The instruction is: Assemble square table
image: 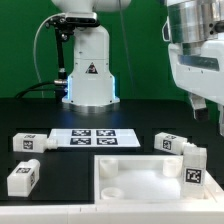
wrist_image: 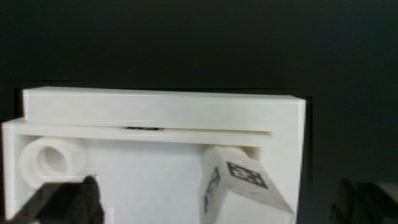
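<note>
Partly cropped — table top (wrist_image: 151,170), leg (wrist_image: 240,185) cut by frame edge; jaws wide apart, empty, tips dim.

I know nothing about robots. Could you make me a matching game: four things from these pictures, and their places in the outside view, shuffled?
Things:
1. marker board
2. robot base
3. square top
4. claw

Places:
A. at the front, with a tagged leg on it
B. high on the exterior view's right
C. at the back, centre
D. in the middle, between loose legs

Pairs: 1-D, 2-C, 3-A, 4-B.
</note>
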